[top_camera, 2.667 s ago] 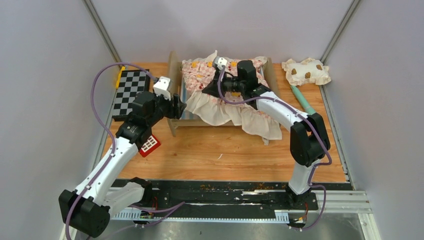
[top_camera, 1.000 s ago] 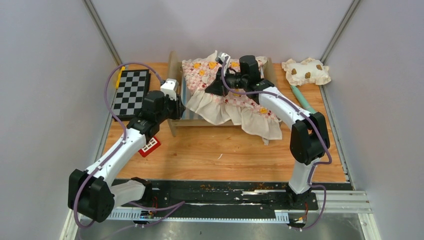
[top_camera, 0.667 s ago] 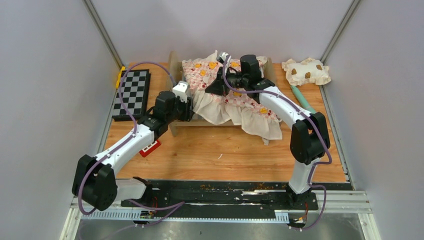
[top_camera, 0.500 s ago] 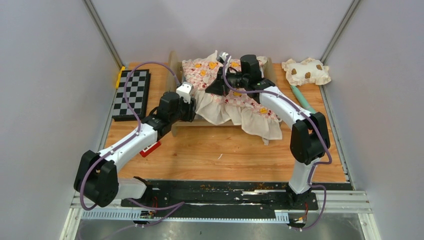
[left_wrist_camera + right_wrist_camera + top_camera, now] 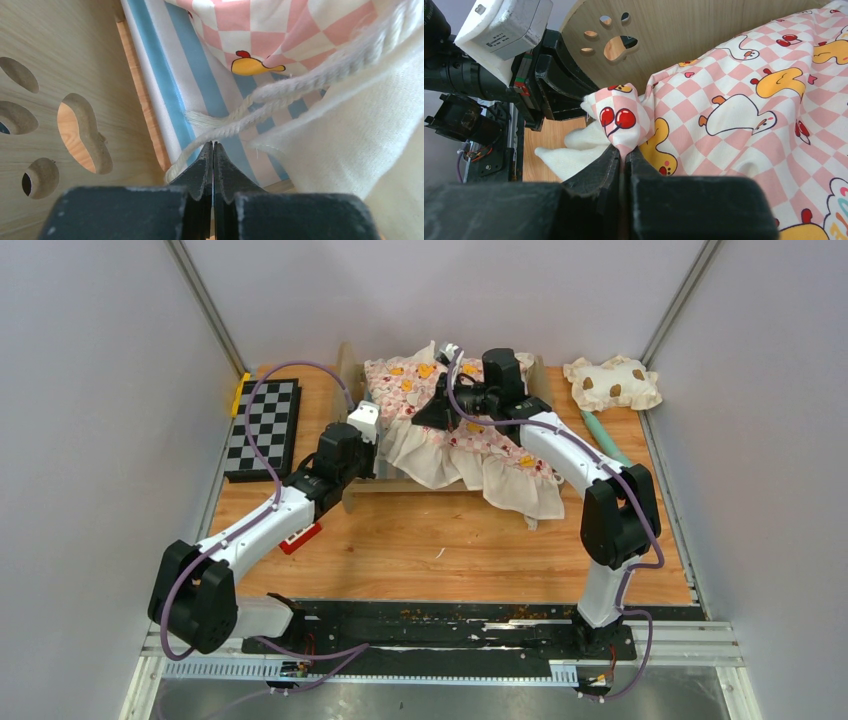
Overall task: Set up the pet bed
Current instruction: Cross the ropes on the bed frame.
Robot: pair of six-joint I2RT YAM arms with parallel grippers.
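The pet bed (image 5: 352,372), a light-wood frame, stands at the back of the table with its paw-print headboard (image 5: 664,30) on the left. The pink checkered cushion (image 5: 470,455) lies askew over it, its white ruffle hanging over the front rail. My right gripper (image 5: 624,150) is shut on a pinched fold of the cushion (image 5: 749,100) near the headboard. My left gripper (image 5: 213,145) is shut at the bed's front-left corner, above the blue-and-white striped base (image 5: 200,75). A white cord (image 5: 280,95) from the cushion lies across its tips, and nothing shows between the jaws.
A cream brown-spotted pillow (image 5: 612,383) lies at the back right with a teal stick (image 5: 605,440) beside it. A black-and-white checkerboard (image 5: 262,427) sits at the left edge. A small red-and-white block (image 5: 300,533) lies under the left forearm. Grey walls close in on both sides.
My left arm has come down at the bed's front-left corner, where its open jaws then closed. The right gripper has kept its hold on the cushion without moving.
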